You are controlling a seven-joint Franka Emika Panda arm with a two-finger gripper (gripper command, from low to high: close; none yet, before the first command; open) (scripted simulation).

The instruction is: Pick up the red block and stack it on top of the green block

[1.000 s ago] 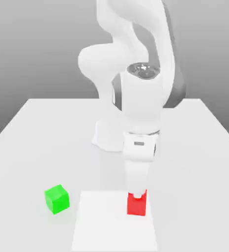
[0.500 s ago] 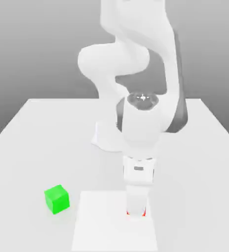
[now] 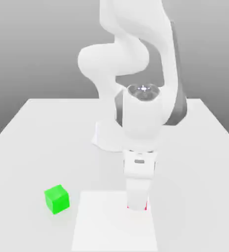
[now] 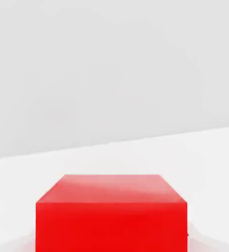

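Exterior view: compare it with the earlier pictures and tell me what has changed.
The white claw came down over the small matte red cube and closed on it; both have since risen slightly. The small matte green cube and the flat white square stayed where they were.

Matte green block (image 3: 57, 199); matte red block (image 4: 111, 226)
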